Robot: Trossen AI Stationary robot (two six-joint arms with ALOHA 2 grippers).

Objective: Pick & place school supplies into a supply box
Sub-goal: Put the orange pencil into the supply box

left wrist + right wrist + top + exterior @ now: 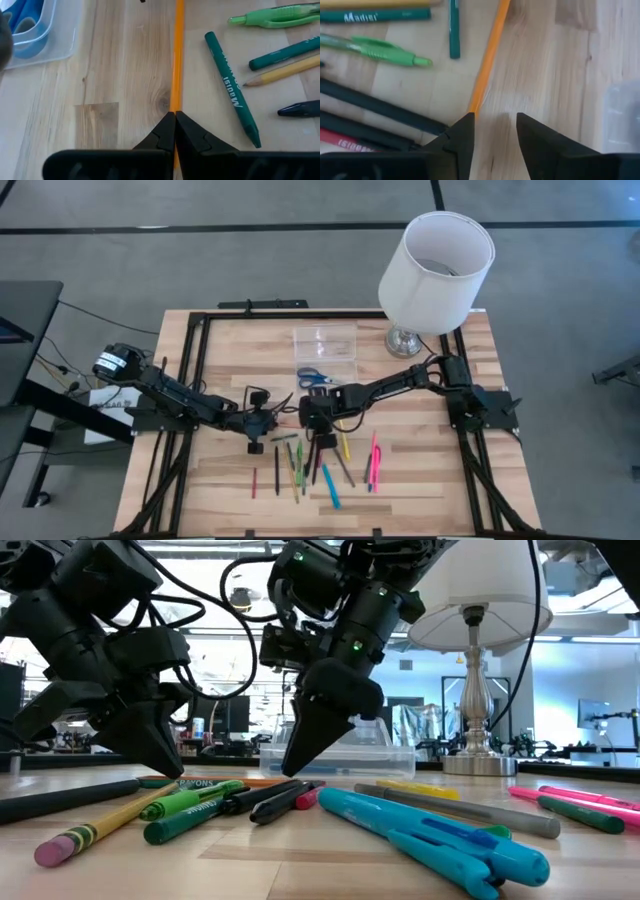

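Looking straight down, the high view shows both arms meeting mid-worktop (420, 480). The right tool (318, 442) hangs over the far end of the scattered school supplies (310, 465), and the left tool (256, 442) sits just beside it on the outer side. The supply box (325, 342) lies beyond both tools, with blue-handled scissors (312, 377) in it; the lamp (432, 275) stands beside the box.

From the low view, both tools point down close to the wood, pens and markers spread in front of them and the clear box behind.

The left wrist view shows the left tool (175, 131) pinched fully together, gripping nothing, its tips right at an orange pencil (176, 55) running straight ahead; a green crayon (232, 90) lies just beside.

The right wrist view shows the right tool (494, 131) partly open and empty, one finger (462, 135) touching or just beside the end of the same orange pencil (487, 60), which is not between the fingers.

The step in hand looks like picking that pencil. The next move probably calls for shifting the right tool sideways to straddle it before closing. Room is tight: the left tool crowds the same pencil, and black pens (375, 107) lie near the finger. Bare wood towards the box offers a clear path.
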